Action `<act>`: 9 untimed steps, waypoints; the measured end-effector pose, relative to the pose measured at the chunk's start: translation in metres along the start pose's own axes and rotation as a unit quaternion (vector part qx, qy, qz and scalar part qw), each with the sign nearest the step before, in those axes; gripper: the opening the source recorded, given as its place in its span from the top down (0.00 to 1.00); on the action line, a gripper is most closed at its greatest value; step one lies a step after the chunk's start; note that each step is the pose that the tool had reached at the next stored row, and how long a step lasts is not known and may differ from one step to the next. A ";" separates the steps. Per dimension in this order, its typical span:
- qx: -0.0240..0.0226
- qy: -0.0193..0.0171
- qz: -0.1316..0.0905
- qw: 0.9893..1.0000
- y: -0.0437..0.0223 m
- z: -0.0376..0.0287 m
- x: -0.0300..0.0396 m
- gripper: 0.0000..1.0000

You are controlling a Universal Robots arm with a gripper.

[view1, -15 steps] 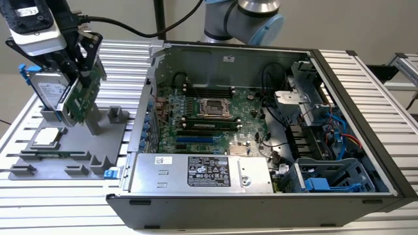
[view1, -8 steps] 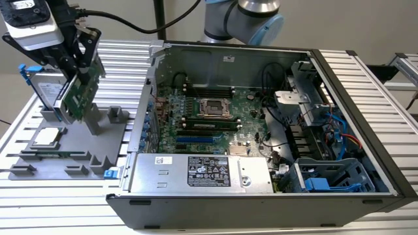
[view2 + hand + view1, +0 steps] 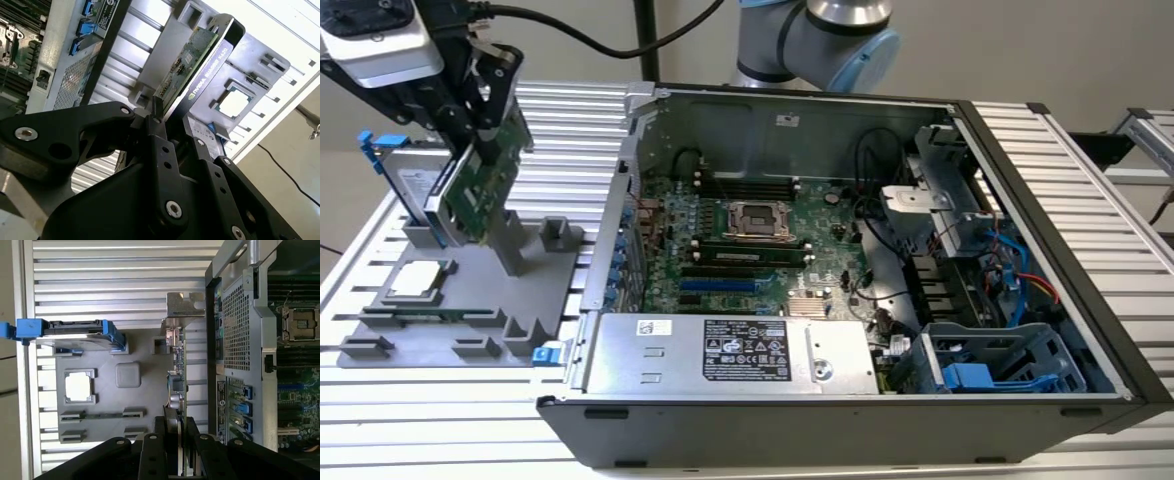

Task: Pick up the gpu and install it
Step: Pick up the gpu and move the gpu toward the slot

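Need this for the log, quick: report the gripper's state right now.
The gripper is closed, holding the gpu, a thin flat rectangular card with a green circuit-board face and a black shroud.

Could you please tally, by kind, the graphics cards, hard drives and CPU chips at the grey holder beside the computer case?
gpu, gripped by the hand: 1
hard drive in a blue frame: 1
CPU chip: 1
Total: 3
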State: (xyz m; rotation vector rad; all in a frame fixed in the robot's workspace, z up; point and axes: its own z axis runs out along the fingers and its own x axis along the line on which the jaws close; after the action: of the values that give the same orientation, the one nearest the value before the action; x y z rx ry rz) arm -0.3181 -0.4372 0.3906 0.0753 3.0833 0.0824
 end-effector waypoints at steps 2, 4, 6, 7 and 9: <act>0.000 0.000 0.000 1.000 0.0001 -0.0022 -0.0001 1.00; 0.000 0.000 0.000 1.000 0.0002 -0.0044 -0.0002 1.00; 0.000 0.000 0.000 1.000 0.0003 -0.0060 -0.0003 1.00; 0.000 0.000 0.000 1.000 0.0003 -0.0069 -0.0004 1.00; 0.000 0.000 0.000 1.000 0.0004 -0.0085 -0.0006 1.00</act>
State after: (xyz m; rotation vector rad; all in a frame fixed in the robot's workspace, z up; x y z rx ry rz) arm -0.3180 -0.4373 0.3991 0.0749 3.0832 0.0825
